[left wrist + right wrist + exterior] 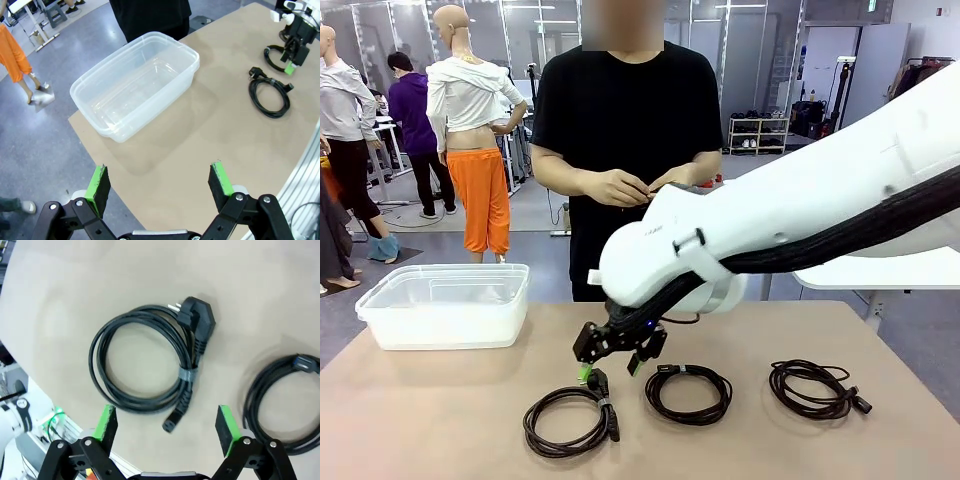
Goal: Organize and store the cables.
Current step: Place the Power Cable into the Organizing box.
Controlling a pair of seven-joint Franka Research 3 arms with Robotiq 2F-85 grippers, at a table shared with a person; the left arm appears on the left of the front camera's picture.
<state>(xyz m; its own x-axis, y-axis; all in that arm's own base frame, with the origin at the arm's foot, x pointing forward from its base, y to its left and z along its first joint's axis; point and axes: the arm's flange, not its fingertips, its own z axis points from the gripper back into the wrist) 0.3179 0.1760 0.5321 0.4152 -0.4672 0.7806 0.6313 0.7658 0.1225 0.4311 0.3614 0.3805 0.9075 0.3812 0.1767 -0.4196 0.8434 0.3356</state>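
Observation:
Three black coiled cables lie in a row on the tan table: a left one (568, 420), a middle one (688, 393) and a right one (815, 388). My right gripper (610, 368) hangs open just above the left cable's plug end, holding nothing. In the right wrist view its open gripper (166, 421) looks down on that cable (142, 360), with the middle cable (280, 405) beside it. My left gripper (160, 180) is open and empty, high over the table's corner, looking toward the left cable (270, 95) and the right gripper (295, 50).
A clear plastic bin (445, 325) stands empty at the table's far left, also in the left wrist view (160, 102). A person in a black shirt (625, 110) stands at the far edge with both hands together. Bare table (440, 420) lies in front of the bin.

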